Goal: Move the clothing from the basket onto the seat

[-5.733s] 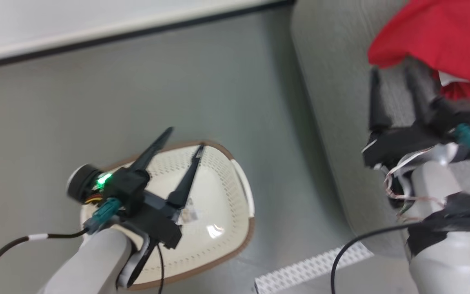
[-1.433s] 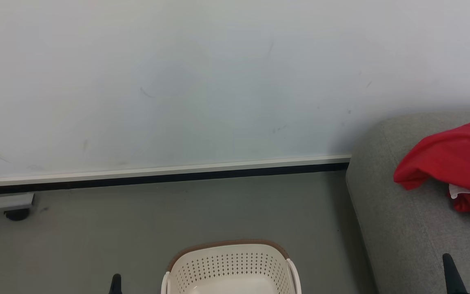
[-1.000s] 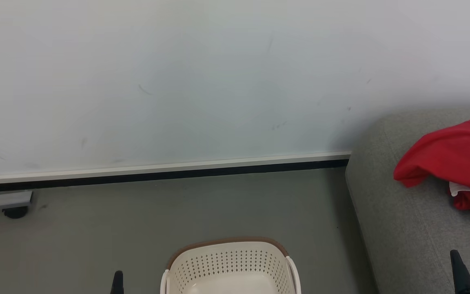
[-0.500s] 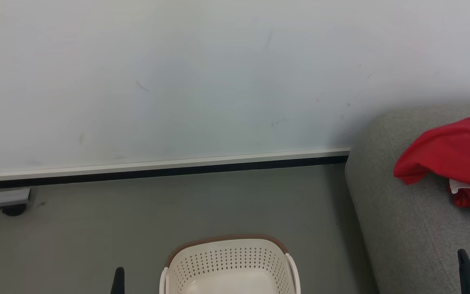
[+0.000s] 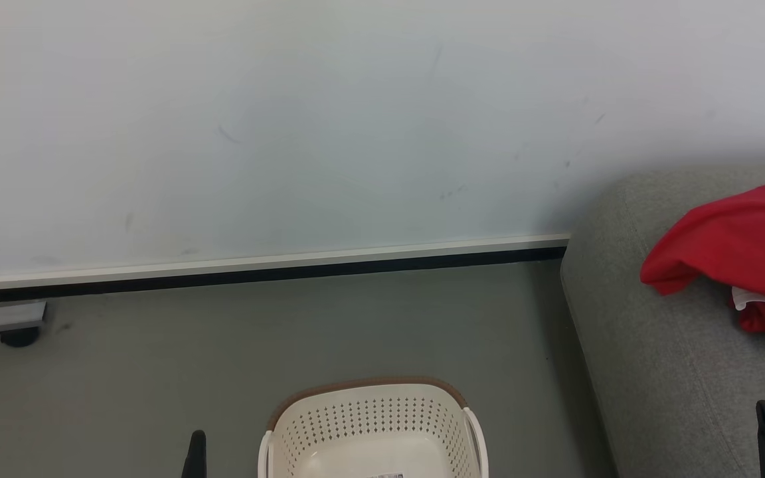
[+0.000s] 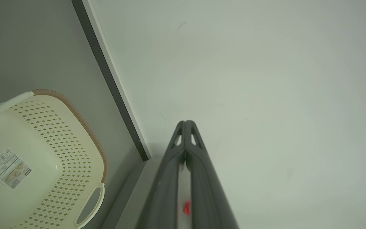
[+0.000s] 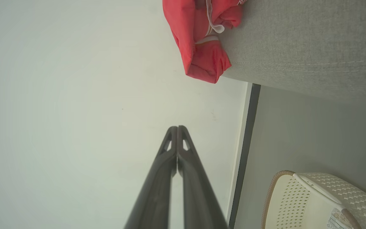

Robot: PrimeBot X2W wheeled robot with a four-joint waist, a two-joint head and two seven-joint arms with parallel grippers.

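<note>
The left gripper (image 6: 185,122) and right gripper (image 7: 177,128), both pinched shut on nothing, point at the wall, while the clothing (image 5: 734,245) lies heaped at the seat's (image 5: 655,372) wall-side edge and the basket (image 5: 369,415) looks empty, so the transfer seems finished and no further grasp appears needed.

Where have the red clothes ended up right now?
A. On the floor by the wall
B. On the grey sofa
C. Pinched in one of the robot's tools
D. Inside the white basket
B: the red clothes lie in a heap on the grey sofa, while the basket has no fabric inside, just its bare bottom.
</note>
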